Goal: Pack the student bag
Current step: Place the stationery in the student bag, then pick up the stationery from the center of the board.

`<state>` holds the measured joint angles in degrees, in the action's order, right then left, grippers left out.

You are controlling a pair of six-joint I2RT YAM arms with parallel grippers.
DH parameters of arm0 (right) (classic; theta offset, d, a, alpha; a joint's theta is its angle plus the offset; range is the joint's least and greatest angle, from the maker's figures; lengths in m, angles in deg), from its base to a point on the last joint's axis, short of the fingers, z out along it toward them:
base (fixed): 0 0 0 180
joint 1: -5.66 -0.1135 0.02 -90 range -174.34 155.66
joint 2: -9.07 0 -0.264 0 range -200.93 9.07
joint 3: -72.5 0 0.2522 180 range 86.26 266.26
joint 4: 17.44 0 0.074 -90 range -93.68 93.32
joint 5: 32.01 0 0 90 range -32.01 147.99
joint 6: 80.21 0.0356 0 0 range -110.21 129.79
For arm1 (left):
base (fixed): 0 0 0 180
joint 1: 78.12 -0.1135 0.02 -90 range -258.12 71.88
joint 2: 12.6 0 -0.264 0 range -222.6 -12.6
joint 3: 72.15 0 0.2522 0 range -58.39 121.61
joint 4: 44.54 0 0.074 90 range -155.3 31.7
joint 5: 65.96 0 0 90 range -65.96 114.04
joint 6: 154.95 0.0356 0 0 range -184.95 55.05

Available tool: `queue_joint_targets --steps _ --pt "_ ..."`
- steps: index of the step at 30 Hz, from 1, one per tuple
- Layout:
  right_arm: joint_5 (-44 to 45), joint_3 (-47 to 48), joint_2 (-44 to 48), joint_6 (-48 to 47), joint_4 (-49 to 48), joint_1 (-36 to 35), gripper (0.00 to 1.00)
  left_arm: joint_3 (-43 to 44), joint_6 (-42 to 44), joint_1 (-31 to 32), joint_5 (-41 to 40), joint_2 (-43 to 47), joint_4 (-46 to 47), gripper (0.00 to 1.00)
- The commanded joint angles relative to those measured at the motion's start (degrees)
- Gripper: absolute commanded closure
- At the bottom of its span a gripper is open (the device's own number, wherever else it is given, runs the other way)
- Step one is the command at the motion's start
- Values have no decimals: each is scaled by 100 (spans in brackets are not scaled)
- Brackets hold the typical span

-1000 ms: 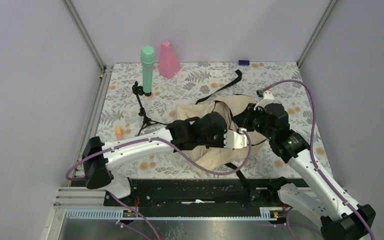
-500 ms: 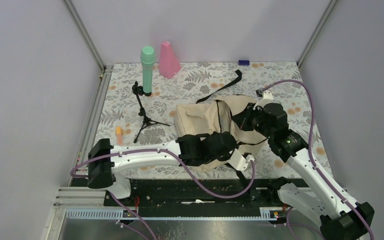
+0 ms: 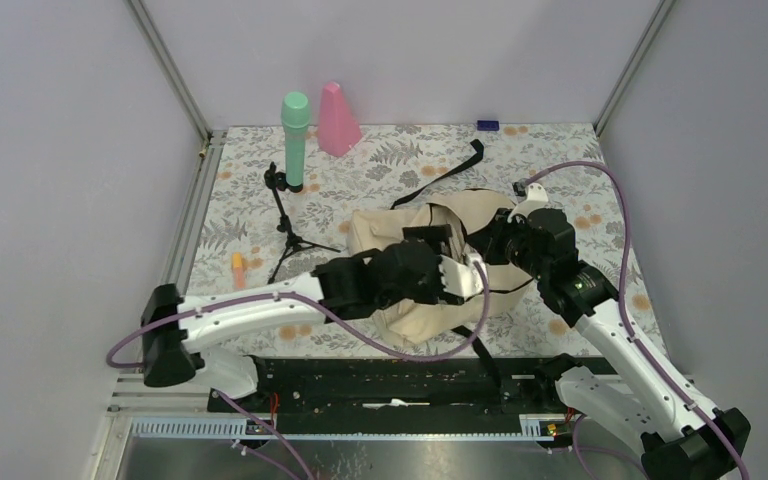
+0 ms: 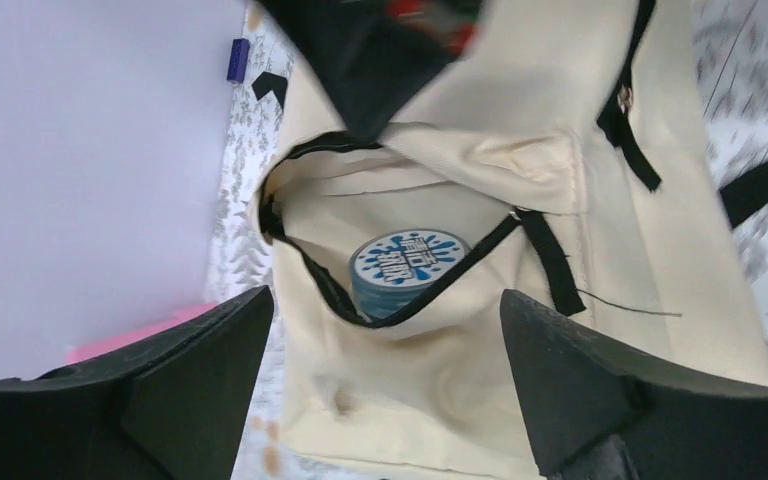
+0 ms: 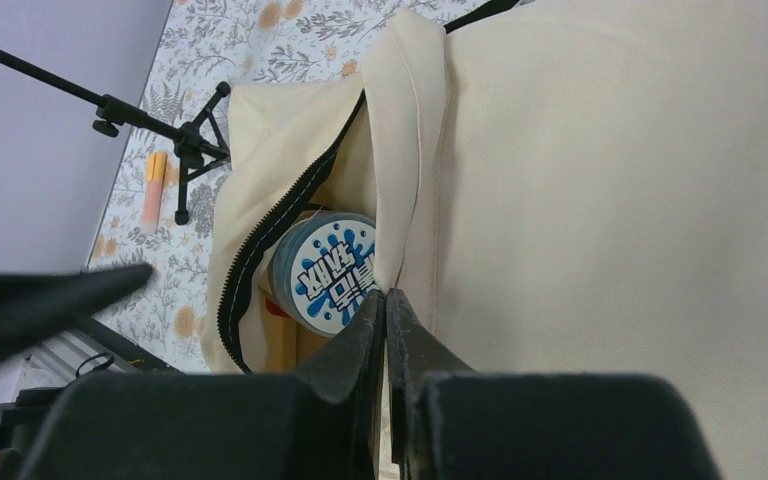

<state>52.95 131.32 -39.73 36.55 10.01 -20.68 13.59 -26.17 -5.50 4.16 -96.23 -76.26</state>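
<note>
left gripper [image 4: 382, 300]: we see it spread wide, holding nothing, over the student bag [image 4: 460, 400] | right gripper [image 5: 387, 296]: we see it pinched shut on the bag's rim | bag: middle of the counter [image 3: 560, 160], unzipped, blue-white tin [image 4: 407, 262] inside

- Plain pale lilac walls [image 3: 400, 50] close in 3 sides.
- 2 metal posts [image 3: 170, 70] mark the far corners.
- The tabletop [image 3: 380, 165] has a floral-print cover.
- A black rail [image 3: 380, 380] runs along its near edge.
</note>
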Motion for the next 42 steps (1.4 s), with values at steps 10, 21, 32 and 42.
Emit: queue_joint_targets --steps 10,21,32,42 --pt "216 398 -27 -176 -506 -10 100 -1160 -4027 -1498 1430 2035 952 2" --pt "292 215 -77 -147 -720 -11 100 -2643 -5403 -3184 1097 3185 311 1" --pt "307 67 -105 -220 -966 -13 100 -3509 -5993 -4869 68 3441 -330 1" --pt "267 -111 -25 -278 -1181 0 100 -3781 -5986 -6398 -104 3405 -187 1"
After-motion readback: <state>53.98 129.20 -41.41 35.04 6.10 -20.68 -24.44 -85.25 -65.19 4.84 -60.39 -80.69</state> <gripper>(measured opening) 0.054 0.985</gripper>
